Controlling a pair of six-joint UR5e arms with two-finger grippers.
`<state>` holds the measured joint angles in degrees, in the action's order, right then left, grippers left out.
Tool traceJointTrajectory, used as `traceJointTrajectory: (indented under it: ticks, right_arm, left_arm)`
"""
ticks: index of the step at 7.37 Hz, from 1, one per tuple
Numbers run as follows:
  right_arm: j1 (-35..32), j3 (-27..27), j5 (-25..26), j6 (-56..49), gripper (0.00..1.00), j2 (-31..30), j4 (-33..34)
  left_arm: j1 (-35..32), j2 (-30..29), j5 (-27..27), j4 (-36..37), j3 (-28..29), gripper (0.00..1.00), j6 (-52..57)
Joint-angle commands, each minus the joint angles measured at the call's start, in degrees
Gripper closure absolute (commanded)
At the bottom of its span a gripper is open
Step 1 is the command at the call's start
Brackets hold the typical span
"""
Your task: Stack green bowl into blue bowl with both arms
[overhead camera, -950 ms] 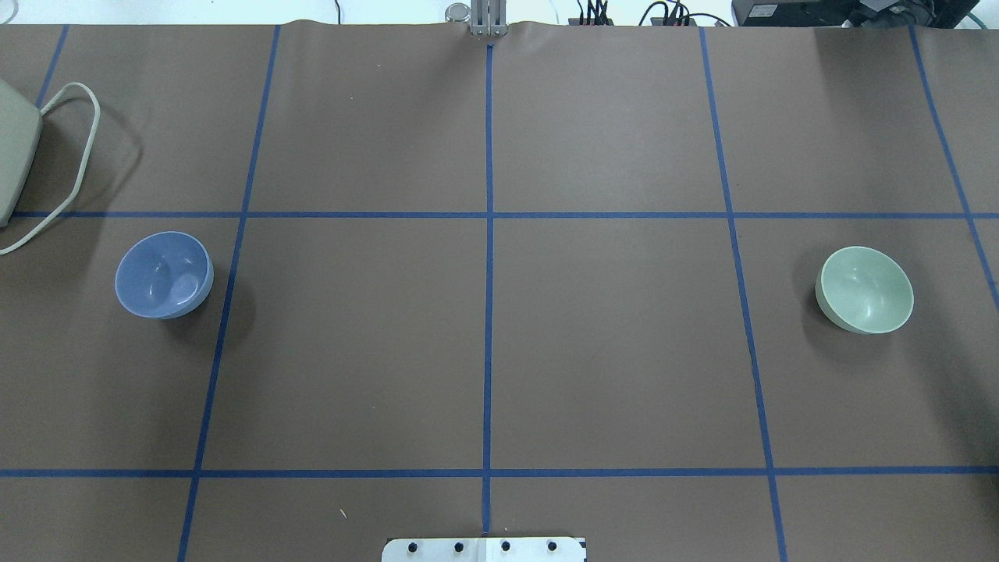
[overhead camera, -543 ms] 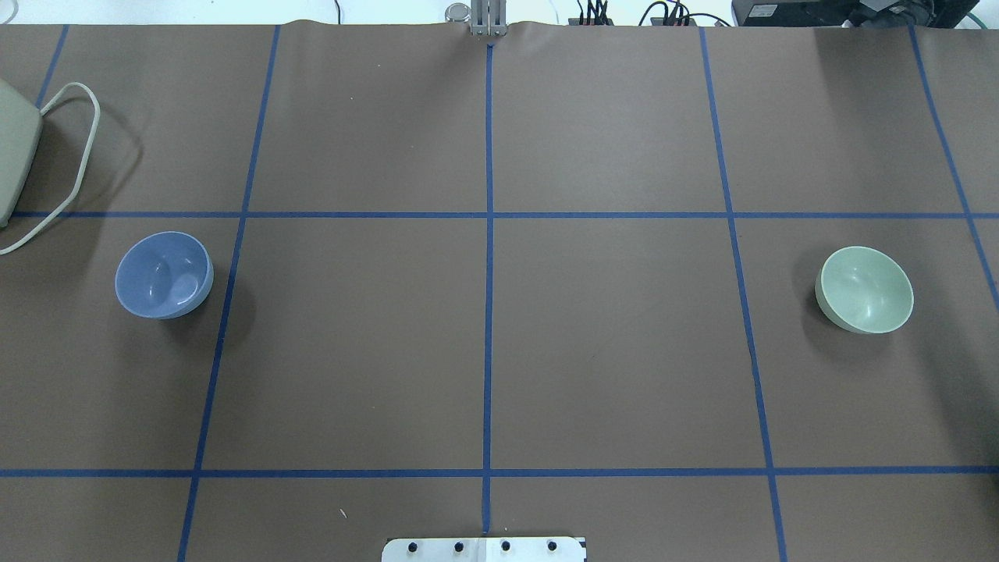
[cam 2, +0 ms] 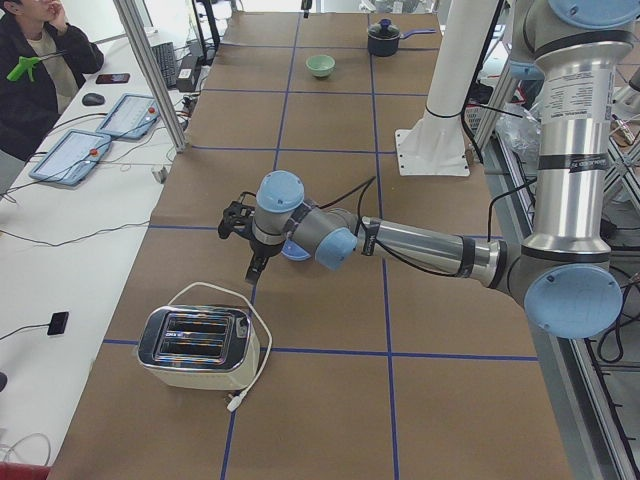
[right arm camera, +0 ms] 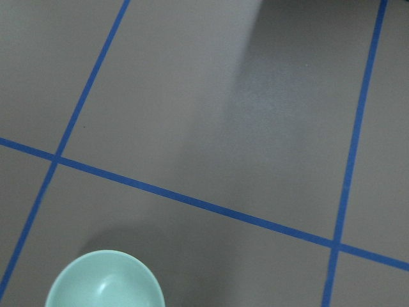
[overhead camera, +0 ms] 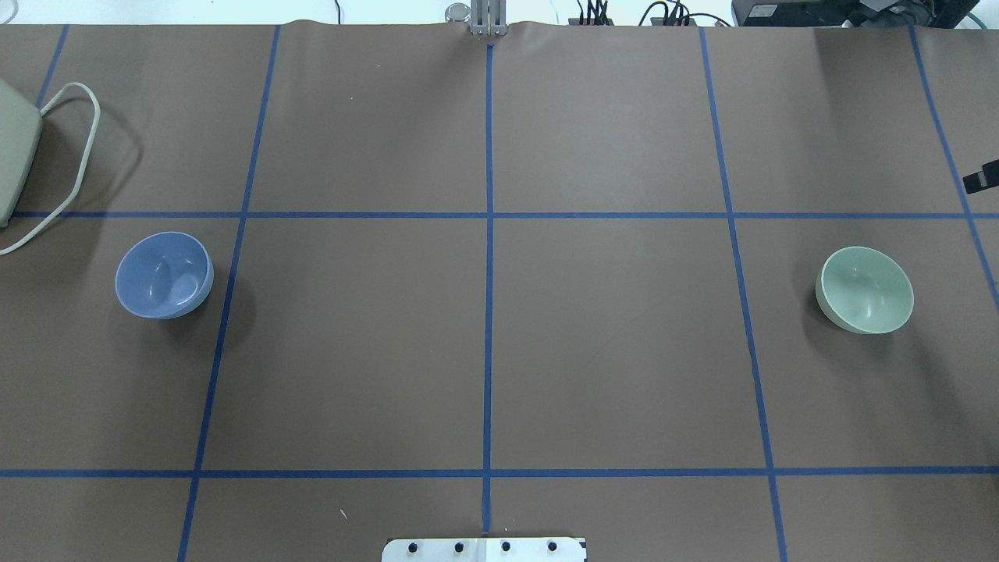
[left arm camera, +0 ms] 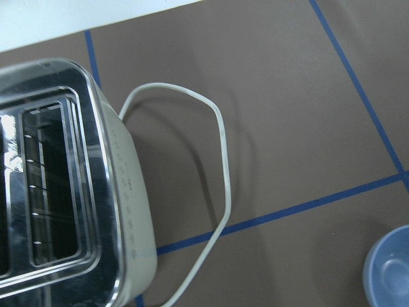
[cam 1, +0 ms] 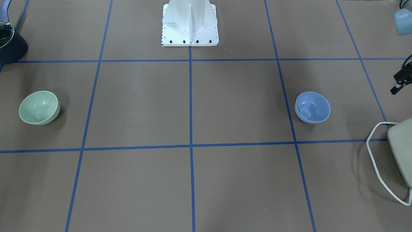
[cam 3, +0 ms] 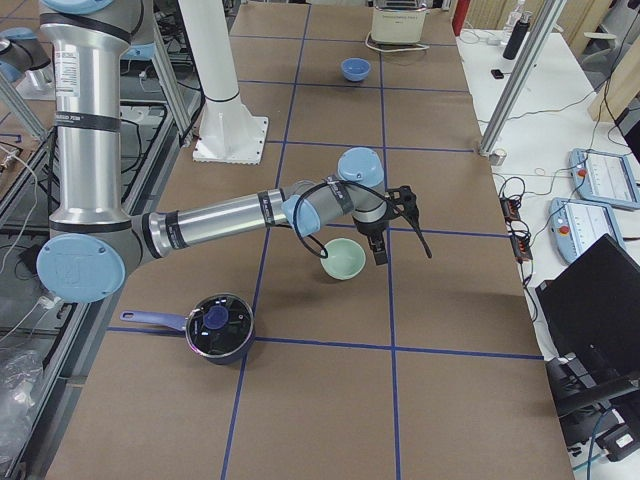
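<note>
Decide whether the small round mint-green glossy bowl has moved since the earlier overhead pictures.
No. The small round mint-green glossy bowl sits where it was, just right of the blue tape line.

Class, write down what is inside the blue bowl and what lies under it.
Inside the blue bowl only its glossy, bare inner surface shows; the green bowl stands apart, far across the table. The bowl covers the spot under it, so that cannot be seen.

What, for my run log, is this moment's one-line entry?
green bowl: free; blue bowl: empty; right gripper: near green; left gripper: near blue; unstacked
</note>
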<state>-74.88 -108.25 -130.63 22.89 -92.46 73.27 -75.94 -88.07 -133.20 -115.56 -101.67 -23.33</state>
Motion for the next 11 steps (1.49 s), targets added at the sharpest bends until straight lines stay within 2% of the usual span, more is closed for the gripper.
traceJointTrajectory:
  ticks: [1,3,4,5,6,10,11]
  right_arm:
    - [3.5,-1.0,2.7,5.4,0.0,-0.3,-0.4]
    - [3.5,-1.0,2.7,5.4,0.0,-0.8,-1.2]
    - [3.5,-1.0,2.7,5.4,0.0,-0.8,-1.2]
    - [3.5,-1.0,2.7,5.4,0.0,-0.8,-1.2]
    - [3.5,-0.9,2.7,5.4,0.0,-0.8,-1.2]
    - [3.5,-0.8,2.7,5.4,0.0,-0.8,-1.2]
    - [3.5,-0.9,2.7,5.4,0.0,-0.8,-1.2]
  left_arm:
    - [10.0,0.9,2.8,-2.3,0.2,0.02,-12.8]
    - [18.5,0.9,10.6,-6.6,0.9,0.02,-21.6]
    - [20.4,0.9,11.8,-6.8,0.9,0.02,-21.8]
    - [20.8,0.7,12.4,-6.8,1.0,0.1,-21.8]
    - [20.9,0.0,12.5,-6.7,2.5,0.27,-21.8]
    - [23.0,-4.7,12.5,-6.8,7.2,0.35,-21.8]
    - [23.1,-4.7,12.5,-6.8,7.1,0.62,-21.8]
